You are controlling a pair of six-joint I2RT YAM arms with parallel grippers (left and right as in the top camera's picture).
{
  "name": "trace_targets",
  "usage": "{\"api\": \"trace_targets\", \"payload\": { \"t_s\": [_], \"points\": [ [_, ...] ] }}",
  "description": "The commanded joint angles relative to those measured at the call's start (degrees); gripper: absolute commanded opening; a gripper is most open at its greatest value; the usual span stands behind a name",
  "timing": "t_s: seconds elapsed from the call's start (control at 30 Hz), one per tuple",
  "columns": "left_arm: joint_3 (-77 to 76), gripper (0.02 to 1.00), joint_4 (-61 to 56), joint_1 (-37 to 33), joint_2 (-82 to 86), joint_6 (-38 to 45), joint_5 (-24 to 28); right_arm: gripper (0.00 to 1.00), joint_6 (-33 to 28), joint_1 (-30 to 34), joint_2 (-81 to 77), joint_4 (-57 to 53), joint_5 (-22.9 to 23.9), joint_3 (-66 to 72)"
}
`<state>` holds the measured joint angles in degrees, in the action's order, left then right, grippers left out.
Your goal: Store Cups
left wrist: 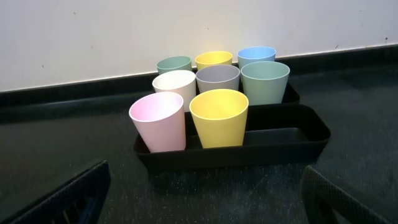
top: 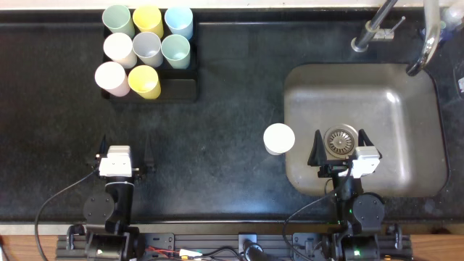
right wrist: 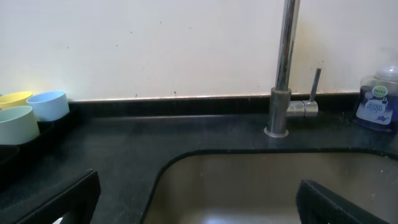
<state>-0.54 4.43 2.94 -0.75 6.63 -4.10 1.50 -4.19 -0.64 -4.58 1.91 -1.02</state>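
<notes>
A black tray point(top: 181, 88) at the back left holds several upright cups in pale green, yellow, blue, white, grey and pink; its front right slot is bare. One more white cup point(top: 279, 138) stands alone on the dark counter, just left of the sink. My left gripper point(top: 125, 148) is open and holds nothing, well in front of the tray. The left wrist view faces the tray point(left wrist: 280, 140), with a pink cup point(left wrist: 158, 121) and a yellow cup point(left wrist: 219, 116) nearest, and my left gripper point(left wrist: 205, 186) is wide apart. My right gripper point(top: 341, 145) is open and holds nothing over the sink's front left part.
The steel sink point(top: 362, 94) takes up the right side, with a drain point(top: 341, 140) and a faucet point(top: 377, 25) behind it. A soap bottle point(right wrist: 379, 99) stands at the back right beside the faucet point(right wrist: 285, 68). Dark counter point(top: 217, 145) lies between tray and sink.
</notes>
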Motion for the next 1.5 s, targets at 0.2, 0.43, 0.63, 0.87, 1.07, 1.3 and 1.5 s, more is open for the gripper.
{"api": "trace_targets", "payload": {
  "t_s": [0.2,0.43,0.63,0.87,1.07,1.3,1.5],
  "points": [
    [0.1,0.998,0.0,-0.4,0.6,1.3,-0.2,0.998,1.5,-0.3,0.4,0.1,-1.7,0.7],
    [0.1,0.998,0.0,-0.4,0.6,1.3,-0.2,0.998,0.7,-1.2,-2.5,-8.5,-3.4,-7.7],
    [0.1,0.998,0.0,-0.4,0.6,1.2,-0.2,0.998,0.7,-1.5,-25.8,-35.0,-3.4,-38.5],
    [0.1,0.998,0.0,-0.3,0.6,1.3,-0.2,0.996,0.6,-1.9,-56.0,-59.5,-3.4,-63.9],
    [0.1,0.996,0.0,-0.4,0.6,1.3,-0.2,0.996,-9.6,-3.8,-71.5,-67.3,-3.4,-70.6],
    [0.1,0.996,0.0,-0.3,0.6,1.3,-0.2,0.996,-20.6,-9.1,-83.3,-68.2,-8.5,-71.6],
    [0.1,0.998,0.0,-0.4,0.6,1.3,-0.2,0.998,-22.8,-10.5,-87.6,-68.2,-9.8,-72.5]
  ]
}}
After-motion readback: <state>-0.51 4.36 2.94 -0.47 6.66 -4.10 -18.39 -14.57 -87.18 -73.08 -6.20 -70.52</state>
